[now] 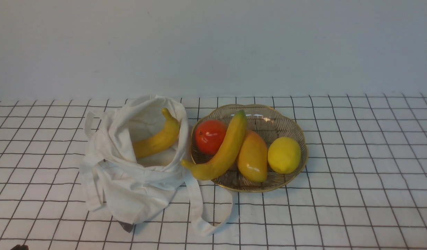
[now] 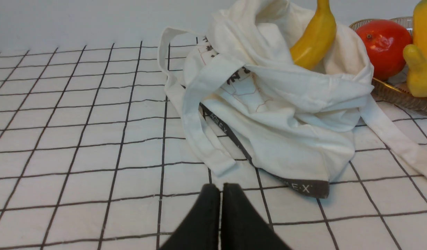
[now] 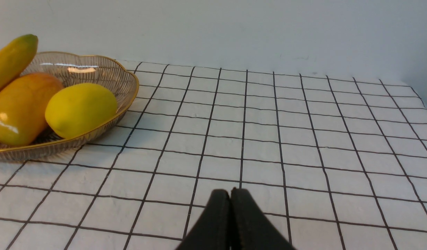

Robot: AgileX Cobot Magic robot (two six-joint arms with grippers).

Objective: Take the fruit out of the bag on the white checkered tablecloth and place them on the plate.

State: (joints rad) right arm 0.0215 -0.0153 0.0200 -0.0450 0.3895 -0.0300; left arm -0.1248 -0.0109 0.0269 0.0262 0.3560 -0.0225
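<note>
The off-white cloth bag lies open on the white checkered tablecloth, left of the plate. One yellow banana rests inside the bag's mouth; it also shows in the left wrist view. A second banana with a green tip lies across the plate, its stem end over the rim. My left gripper is shut and empty, held well above the table in front of the bag. My right gripper is shut and empty over bare cloth, right of the plate.
The plate also holds a round red fruit, an orange mango and a yellow lemon. The bag's long strap loops onto the cloth in front of the plate. A pale wall stands behind the table.
</note>
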